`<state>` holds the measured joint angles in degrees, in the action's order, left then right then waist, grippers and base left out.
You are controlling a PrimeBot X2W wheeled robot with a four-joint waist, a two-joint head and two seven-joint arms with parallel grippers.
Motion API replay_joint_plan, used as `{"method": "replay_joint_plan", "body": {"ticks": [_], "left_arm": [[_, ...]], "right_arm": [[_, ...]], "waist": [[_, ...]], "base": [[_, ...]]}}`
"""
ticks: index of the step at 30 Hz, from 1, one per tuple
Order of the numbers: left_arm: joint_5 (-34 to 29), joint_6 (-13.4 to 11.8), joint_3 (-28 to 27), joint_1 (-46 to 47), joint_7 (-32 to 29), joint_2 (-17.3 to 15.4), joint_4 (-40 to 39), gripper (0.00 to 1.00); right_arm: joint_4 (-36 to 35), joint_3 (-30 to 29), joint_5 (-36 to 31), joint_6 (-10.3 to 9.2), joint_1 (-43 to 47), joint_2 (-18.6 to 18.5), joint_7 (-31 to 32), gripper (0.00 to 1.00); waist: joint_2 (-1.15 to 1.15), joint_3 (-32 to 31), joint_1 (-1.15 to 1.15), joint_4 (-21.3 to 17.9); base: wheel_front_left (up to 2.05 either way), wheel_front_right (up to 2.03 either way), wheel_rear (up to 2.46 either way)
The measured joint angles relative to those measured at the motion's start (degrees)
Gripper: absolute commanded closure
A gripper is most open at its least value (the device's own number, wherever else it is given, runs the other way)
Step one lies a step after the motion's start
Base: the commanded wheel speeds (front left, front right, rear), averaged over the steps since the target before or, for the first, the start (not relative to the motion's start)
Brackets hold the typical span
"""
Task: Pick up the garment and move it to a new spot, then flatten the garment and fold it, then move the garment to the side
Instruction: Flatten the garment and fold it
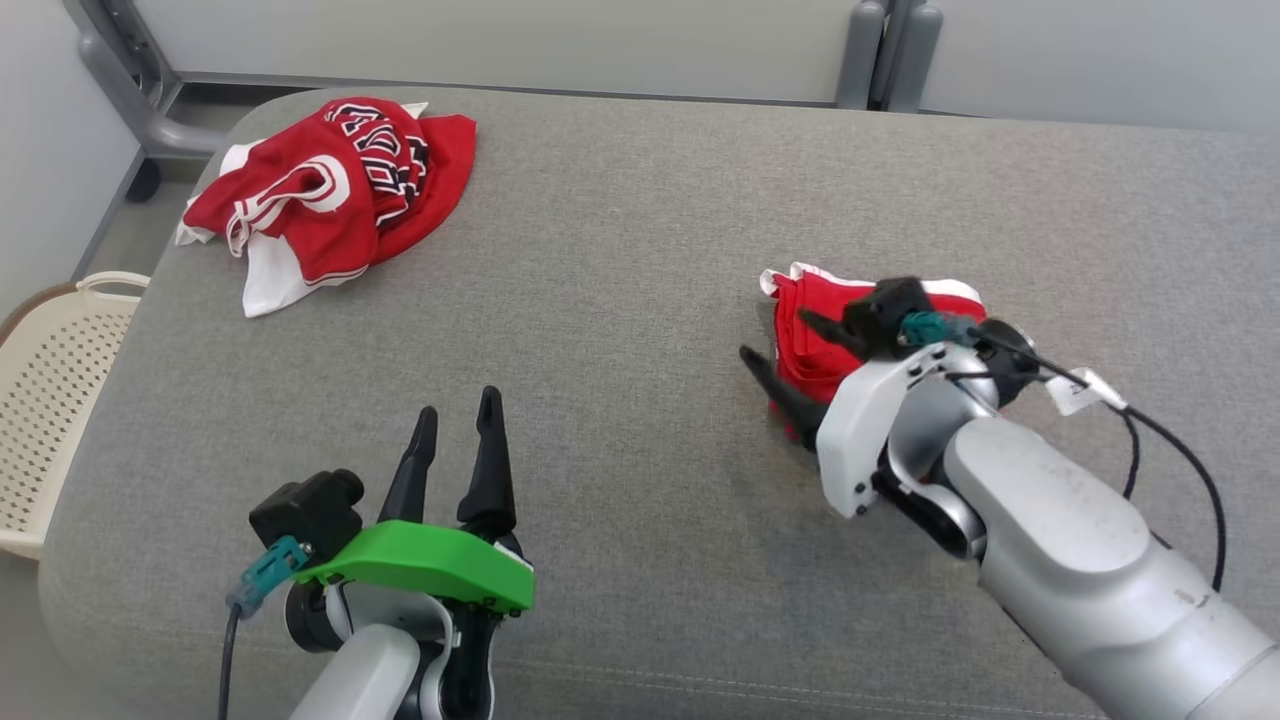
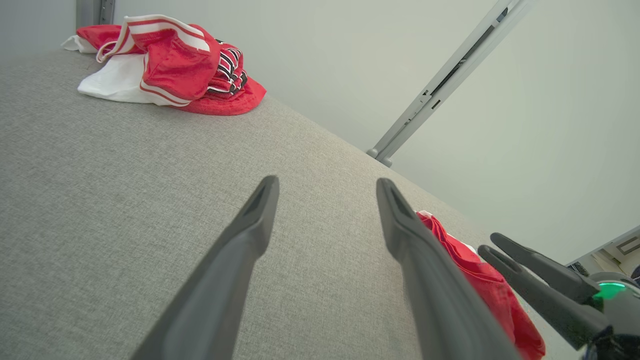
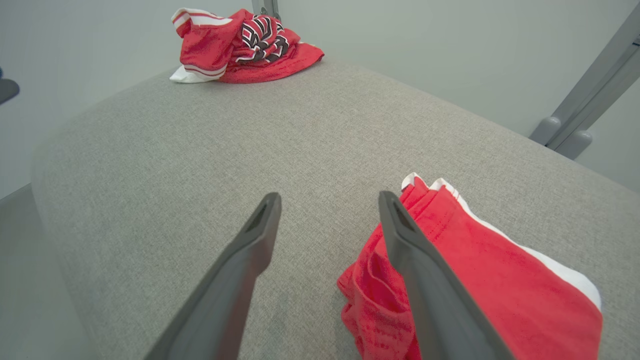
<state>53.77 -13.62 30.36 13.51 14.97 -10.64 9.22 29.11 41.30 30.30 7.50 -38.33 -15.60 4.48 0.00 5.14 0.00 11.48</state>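
Crumpled red jersey (image 1: 330, 190) heaped at the far left corner of the grey table (image 1: 620, 300)
Left gripper (image 1: 459, 402) near the front edge, fingers apart, holding nothing; right gripper (image 1: 772, 334) spread wide at a small folded red cloth (image 1: 820, 295), one finger across it, well apart from the jersey

Big grey fabric-covered surface (image 1: 640, 200) with rounded corners takes up most of the space here. Plain pale walls (image 1: 500, 40) behind it, grey metal frame posts (image 1: 865, 55) at the back, and a cream perforated basket (image 1: 55, 400) down off its left edge by the grey floor (image 1: 115, 235). Light's soft and even.
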Motion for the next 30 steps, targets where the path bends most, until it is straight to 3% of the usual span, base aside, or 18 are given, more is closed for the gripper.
{"method": "replay_joint_plan", "body": {"ticks": [11,12,13,15,16,23,30], "left_arm": [[-0.2,-0.8,0.4,-0.7,-0.2,-0.8,-1.6,0.00],[-0.2,-0.8,0.5,-0.8,-0.2,-0.8,-1.7,0.00],[-0.2,-0.8,0.5,-0.8,-0.3,-0.8,-1.8,0.00],[-0.4,-0.8,0.7,-0.8,-0.3,-0.8,-1.9,0.00],[-0.4,-0.8,0.8,-0.8,-0.3,-0.8,-1.9,0.00],[-0.5,-0.6,1.0,0.2,-0.5,-0.6,-1.7,0.00],[-0.5,-0.5,0.6,0.3,-0.5,-0.5,-1.3,0.00]], "right_arm": [[-4.0,-16.6,-2.9,0.00,2.7,-4.6,-3.1,0.00],[-3.9,-17.8,-3.4,0.00,3.5,-4.8,-3.1,0.04],[-3.7,-18.7,-4.1,0.00,4.1,-4.8,-3.1,0.53],[-3.1,-20.3,-5.1,0.00,5.4,-4.6,-3.1,0.80],[-2.7,-21.0,-5.2,0.00,6.0,-4.3,-3.1,1.00],[3.7,-21.8,-6.4,0.00,7.9,-1.8,-4.2,1.00],[7.6,-16.0,-7.1,0.00,8.0,0.9,-5.4,1.00]], "waist": [[0.00,-0.2,0.00,-1.8],[0.00,0.0,0.00,-1.8],[0.00,0.1,0.00,-1.9],[0.00,0.5,0.00,-1.8],[0.00,0.7,0.00,-1.8],[0.00,2.1,0.00,-0.2],[0.00,2.9,0.00,1.7]], "base": [[0.00,0.00,0.00],[0.00,0.00,0.00],[0.00,0.00,0.00],[0.00,0.00,0.00],[0.00,0.00,0.00],[0.00,0.00,0.00],[0.00,0.00,0.00]]}}
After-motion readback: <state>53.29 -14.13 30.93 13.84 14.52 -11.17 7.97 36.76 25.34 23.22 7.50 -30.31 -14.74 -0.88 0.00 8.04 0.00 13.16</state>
